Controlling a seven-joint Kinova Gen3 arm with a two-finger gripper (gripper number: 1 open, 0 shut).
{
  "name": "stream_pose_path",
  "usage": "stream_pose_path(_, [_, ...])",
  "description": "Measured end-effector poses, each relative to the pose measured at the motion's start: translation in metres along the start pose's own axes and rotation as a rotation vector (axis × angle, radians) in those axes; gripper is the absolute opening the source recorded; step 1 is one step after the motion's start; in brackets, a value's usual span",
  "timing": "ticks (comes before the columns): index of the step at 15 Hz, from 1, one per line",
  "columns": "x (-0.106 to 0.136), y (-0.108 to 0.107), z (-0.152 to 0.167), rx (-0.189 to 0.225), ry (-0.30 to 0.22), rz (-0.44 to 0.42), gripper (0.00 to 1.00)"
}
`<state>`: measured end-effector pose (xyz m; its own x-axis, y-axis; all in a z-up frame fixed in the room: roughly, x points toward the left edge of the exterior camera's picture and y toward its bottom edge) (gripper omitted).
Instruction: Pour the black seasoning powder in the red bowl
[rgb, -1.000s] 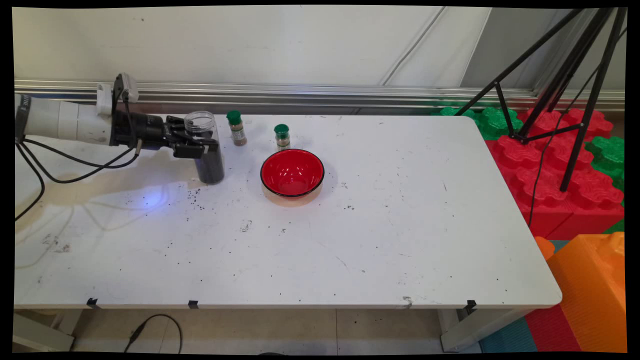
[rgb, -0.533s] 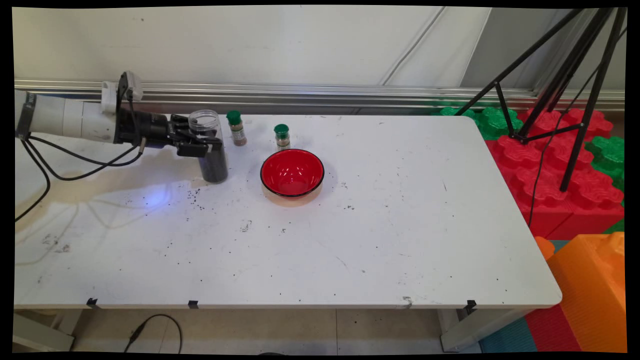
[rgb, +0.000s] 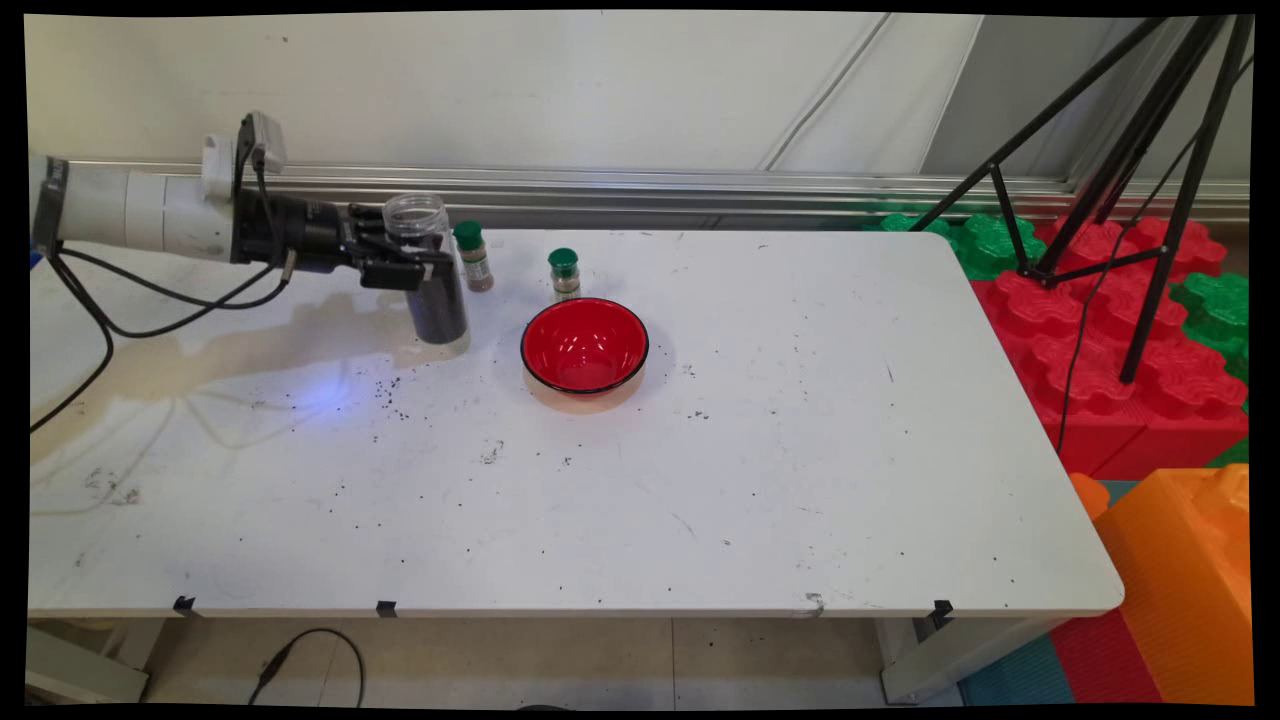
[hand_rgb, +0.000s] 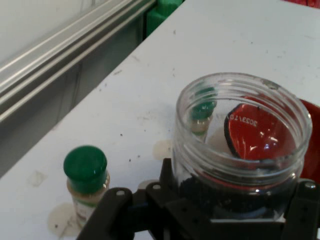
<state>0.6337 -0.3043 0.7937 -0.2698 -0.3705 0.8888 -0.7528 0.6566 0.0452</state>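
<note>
The pincer (rgb: 425, 272) gripped an open jar (rgb: 428, 268) of dark grains. Just right of it stood a green-capped bottle (rgb: 472, 256), a second bottle (rgb: 564, 273) farther right, touching or nearly touching the far rim of a red bowl (rgb: 584, 346). The counter's (rgb: 800, 480) near and right stretches lay open.

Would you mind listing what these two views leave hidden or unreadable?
- Jar contents: dark fill, kind unclear in either view.
- Gripper fingers: hand view cuts them at the bottom edge.
- Shaker labels: too small in main view.
- Far shaker: seen only through the jar in hand view.
- Bowl: mostly behind the jar in hand view.
</note>
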Motion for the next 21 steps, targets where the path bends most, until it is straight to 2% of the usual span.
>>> stream_pose_path(12, [0.054,-0.001,0.015,0.008,0.073,0.089,0.0])
stream_pose_path(17, [0.073,0.002,0.028,0.011,0.115,0.165,0.0])
stream_pose_path(21, [0.082,0.006,0.04,0.018,0.126,0.259,0.0])
